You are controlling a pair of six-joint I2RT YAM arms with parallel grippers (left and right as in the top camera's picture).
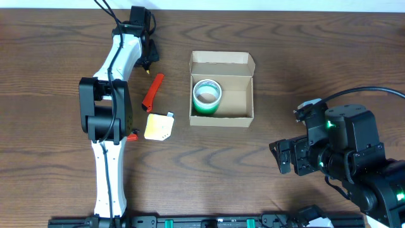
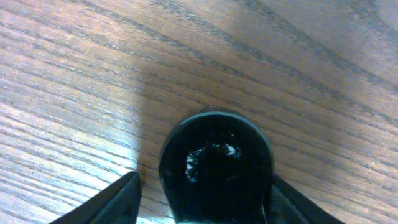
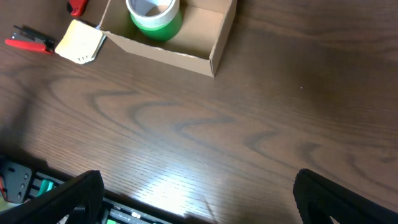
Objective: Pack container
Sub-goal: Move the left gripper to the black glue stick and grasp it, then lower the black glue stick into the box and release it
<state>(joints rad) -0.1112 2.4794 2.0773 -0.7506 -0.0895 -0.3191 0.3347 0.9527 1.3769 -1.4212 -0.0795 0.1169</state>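
as the left gripper [image 2: 204, 190] straddles a glossy black round object [image 2: 216, 155], jaws apart, near the tabletop's far edge | tan rectangular cardboard box [image 1: 221, 120] lies to its right, left arm seemingly nearer | right gripper [image 3: 202, 193] agape, empty

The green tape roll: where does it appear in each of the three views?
Overhead: green tape roll near the centre, in the left half of the box.
Left wrist: not in it.
Right wrist: green tape roll at the top edge, left of middle, in the box.
Shared landmark: the box.
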